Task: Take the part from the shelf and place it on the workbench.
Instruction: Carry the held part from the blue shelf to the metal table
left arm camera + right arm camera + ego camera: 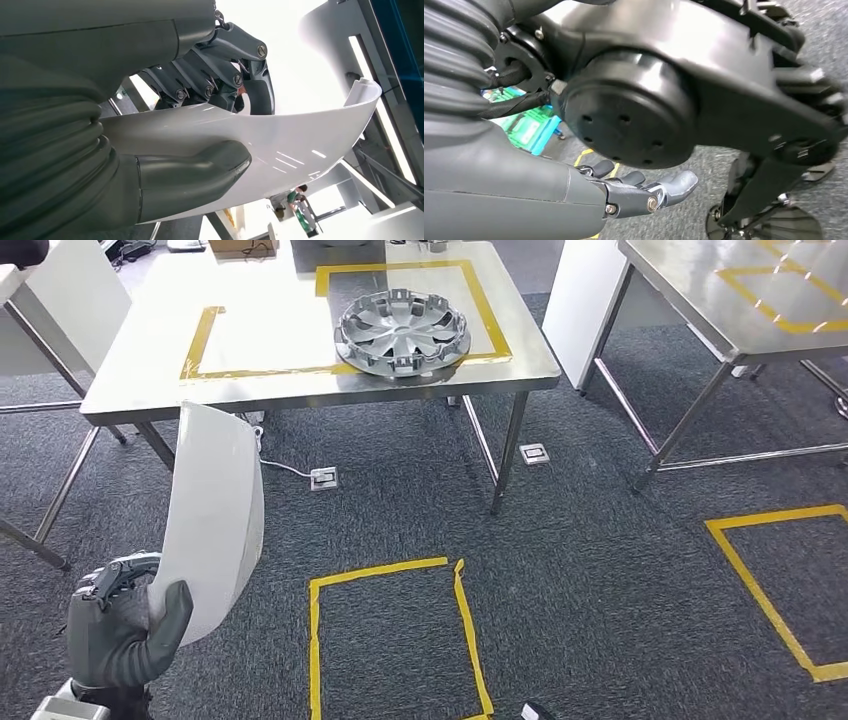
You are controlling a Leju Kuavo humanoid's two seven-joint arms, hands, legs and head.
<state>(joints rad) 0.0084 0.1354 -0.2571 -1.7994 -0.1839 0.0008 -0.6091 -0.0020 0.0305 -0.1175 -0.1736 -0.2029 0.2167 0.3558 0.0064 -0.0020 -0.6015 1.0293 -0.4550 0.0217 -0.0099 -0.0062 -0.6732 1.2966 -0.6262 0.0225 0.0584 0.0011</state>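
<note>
A curved white panel part [213, 512] stands upright in my left hand [122, 625] at the lower left of the head view, just in front of the steel workbench [270, 335]. The left wrist view shows the thumb [200, 172] under the white part [280, 145] and the fingers [215, 80] on its other face, so the hand grips it. My right hand [644, 192] hangs beside my body above the carpet, its fingers stretched out with nothing in them.
A silver wheel cover [402, 332] lies on the workbench inside yellow tape. A second steel table [720, 300] stands at the right. Yellow tape squares [390, 640] mark the grey carpet, and floor sockets [324, 478] with a cable sit under the bench.
</note>
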